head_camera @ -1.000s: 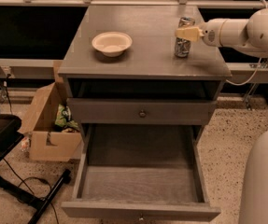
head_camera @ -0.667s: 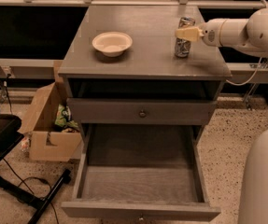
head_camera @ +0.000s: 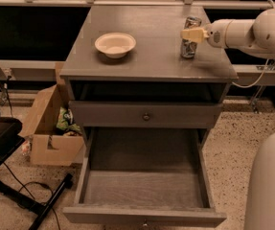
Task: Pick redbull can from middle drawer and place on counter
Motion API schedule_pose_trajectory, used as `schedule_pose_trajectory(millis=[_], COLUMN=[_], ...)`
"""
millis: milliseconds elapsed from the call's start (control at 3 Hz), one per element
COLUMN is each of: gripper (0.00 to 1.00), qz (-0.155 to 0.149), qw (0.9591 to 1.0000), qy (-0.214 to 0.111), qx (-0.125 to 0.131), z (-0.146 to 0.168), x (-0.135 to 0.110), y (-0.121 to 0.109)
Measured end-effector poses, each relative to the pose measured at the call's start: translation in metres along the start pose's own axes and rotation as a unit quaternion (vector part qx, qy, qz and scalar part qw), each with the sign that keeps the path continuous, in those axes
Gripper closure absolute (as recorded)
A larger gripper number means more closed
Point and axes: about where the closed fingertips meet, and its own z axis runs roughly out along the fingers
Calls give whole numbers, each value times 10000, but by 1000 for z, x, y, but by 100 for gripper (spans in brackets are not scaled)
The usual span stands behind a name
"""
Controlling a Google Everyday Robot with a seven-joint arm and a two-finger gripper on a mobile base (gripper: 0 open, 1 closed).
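One claw point(head_camera: 193, 34) reaches in from the right against the upper part of the single can point(head_camera: 189, 49); I cannot tell whether it grips. The can stands upright on the counter point(head_camera: 156, 51) near its right edge (bare wood separates it from the one bowl point(head_camera: 115, 44)). Two drawers: the open drawer point(head_camera: 144, 188) below, the shut drawer point(head_camera: 145, 115) above.

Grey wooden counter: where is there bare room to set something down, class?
Free: the strip of grey wooden counter between the cream round bowl and the slim silver-and-blue redbull can, and along the front edge. The open middle drawer has a bare plank floor too. Crowded: the far corner where the gripper meets the can.
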Motion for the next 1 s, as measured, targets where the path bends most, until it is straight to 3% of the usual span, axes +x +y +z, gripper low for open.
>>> schedule_pose_trajectory(millis=[333,667,1000], gripper=[10,0,0], qz=[0,-196,-793], qw=[10000,9996,9961], qy=[0,-204,-219], qx=[0,88,314], z=[0,-12,-66], x=[0,-17,-47], y=[0,1,3])
